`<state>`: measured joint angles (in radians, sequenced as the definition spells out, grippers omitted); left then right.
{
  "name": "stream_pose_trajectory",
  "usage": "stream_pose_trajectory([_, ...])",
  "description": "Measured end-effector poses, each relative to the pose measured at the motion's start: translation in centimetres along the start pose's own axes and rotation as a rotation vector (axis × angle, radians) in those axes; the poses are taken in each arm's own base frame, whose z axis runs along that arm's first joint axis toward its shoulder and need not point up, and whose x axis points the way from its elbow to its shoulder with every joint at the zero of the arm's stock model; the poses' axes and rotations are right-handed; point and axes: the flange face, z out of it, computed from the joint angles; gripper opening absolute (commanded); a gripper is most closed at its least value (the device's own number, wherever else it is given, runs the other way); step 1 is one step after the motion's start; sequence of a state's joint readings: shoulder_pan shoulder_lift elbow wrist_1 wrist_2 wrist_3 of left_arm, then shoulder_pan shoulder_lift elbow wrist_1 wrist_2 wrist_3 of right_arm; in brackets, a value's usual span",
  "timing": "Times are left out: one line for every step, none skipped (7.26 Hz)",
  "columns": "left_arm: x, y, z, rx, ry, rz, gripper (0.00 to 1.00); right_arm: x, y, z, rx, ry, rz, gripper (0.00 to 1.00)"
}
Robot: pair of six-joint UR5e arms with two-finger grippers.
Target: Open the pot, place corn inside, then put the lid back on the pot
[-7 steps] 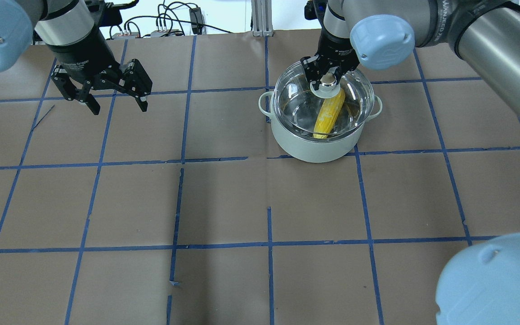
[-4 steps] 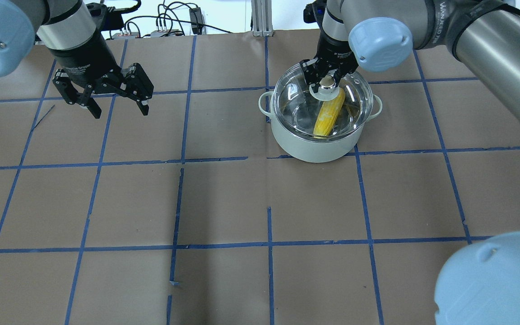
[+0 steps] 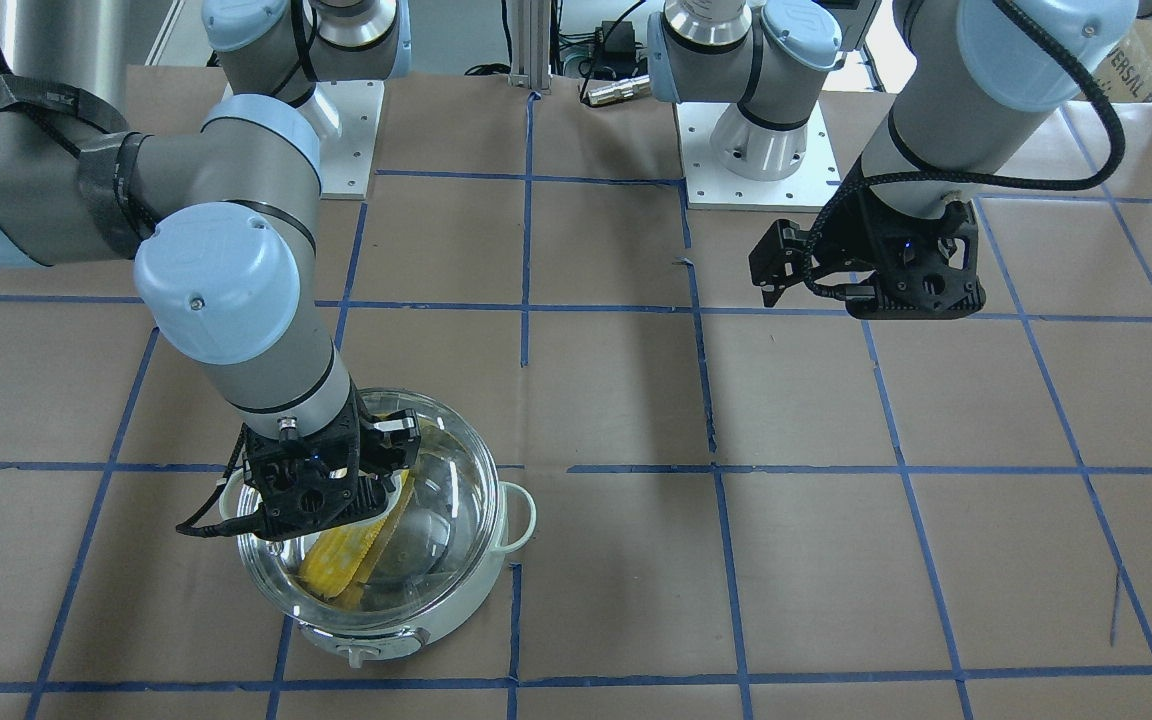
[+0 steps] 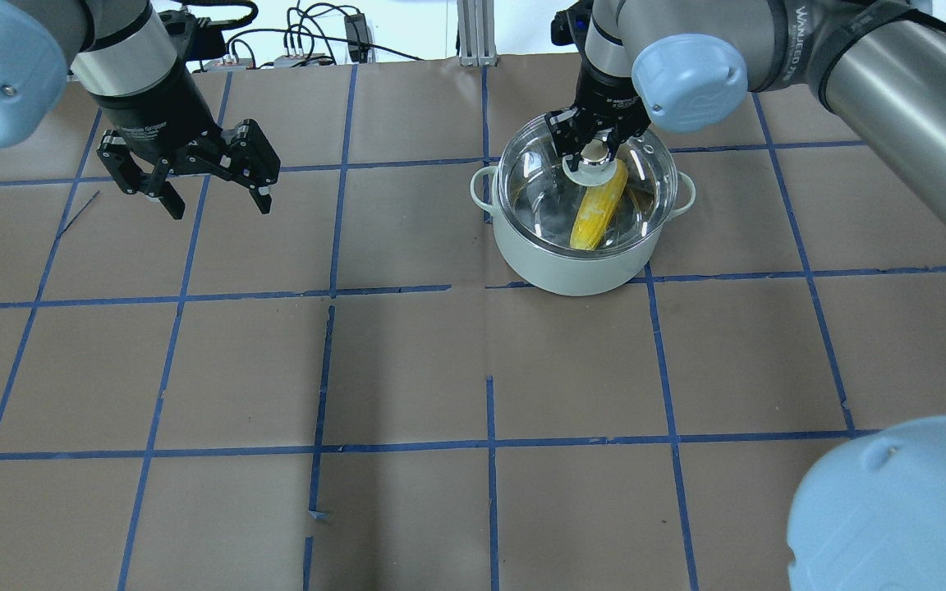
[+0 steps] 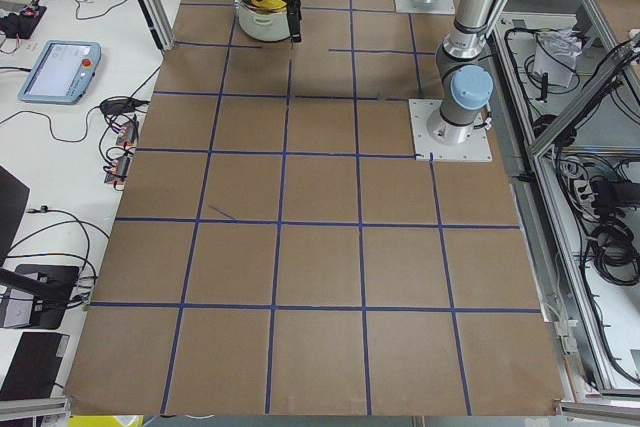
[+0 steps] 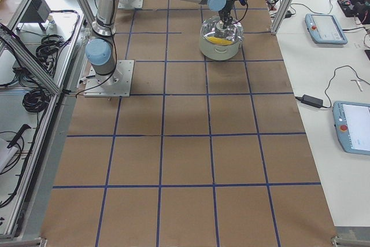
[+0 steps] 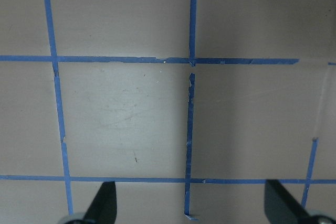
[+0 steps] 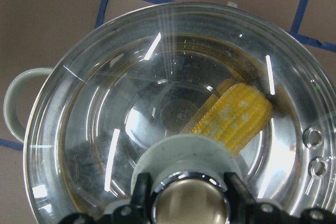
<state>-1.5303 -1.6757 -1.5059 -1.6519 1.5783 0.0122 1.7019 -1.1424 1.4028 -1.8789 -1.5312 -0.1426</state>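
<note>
The pale mint-white pot (image 4: 571,267) stands on the table's far right part, at the lower left in the front-facing view (image 3: 416,622). The yellow corn (image 4: 596,212) lies slanted inside it, seen through the glass in the right wrist view (image 8: 236,115). The clear glass lid (image 4: 534,176) sits on the pot's rim (image 8: 100,129). My right gripper (image 4: 594,146) is over the lid's centre, its fingers (image 8: 140,192) pressed on both sides of the knob, shut on it. My left gripper (image 4: 214,195) hangs open and empty above the table at the far left, fingertips (image 7: 105,205) wide apart.
Brown paper with a blue tape grid (image 4: 489,447) covers the table. Cables and an aluminium post (image 4: 473,33) lie past the far edge. The right arm's elbow (image 4: 892,509) looms at the near right corner. Tablets (image 6: 326,27) lie on a side table.
My right gripper has come down a little with the lid, which now sits level on the pot. My left gripper has barely moved, still open.
</note>
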Motion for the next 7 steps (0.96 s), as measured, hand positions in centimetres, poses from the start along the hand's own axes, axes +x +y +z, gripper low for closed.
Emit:
stream_pose_trajectory([0.02, -0.03, 0.05, 0.0, 0.0, 0.001, 1.0, -0.01, 0.02, -0.12, 0.001, 0.001, 0.0, 0.33])
stream_pose_trajectory([0.03, -0.06, 0.1, 0.0, 0.0, 0.003, 1.0, 0.01, 0.04, -0.2, 0.0, 0.001, 0.001, 0.33])
stream_pose_trajectory([0.03, -0.12, 0.19, -0.001, 0.0, 0.003, 1.0, 0.01, 0.07, -0.25, -0.001, 0.001, 0.001, 0.33])
stream_pose_trajectory([0.03, -0.17, 0.26, -0.002, 0.0, 0.003, 1.0, -0.02, 0.1, -0.28, -0.003, 0.001, 0.001, 0.33])
stream_pose_trajectory([0.03, -0.18, 0.3, -0.003, 0.0, 0.002, 1.0, -0.05, 0.12, -0.3, -0.003, 0.001, 0.001, 0.32])
stream_pose_trajectory([0.03, -0.14, 0.28, -0.002, 0.0, 0.003, 1.0, -0.09, 0.15, -0.36, -0.003, 0.002, 0.0, 0.32])
stream_pose_trajectory([0.03, -0.16, 0.3, -0.003, 0.0, 0.003, 1.0, -0.33, 0.19, -0.34, -0.005, 0.002, -0.003, 0.32])
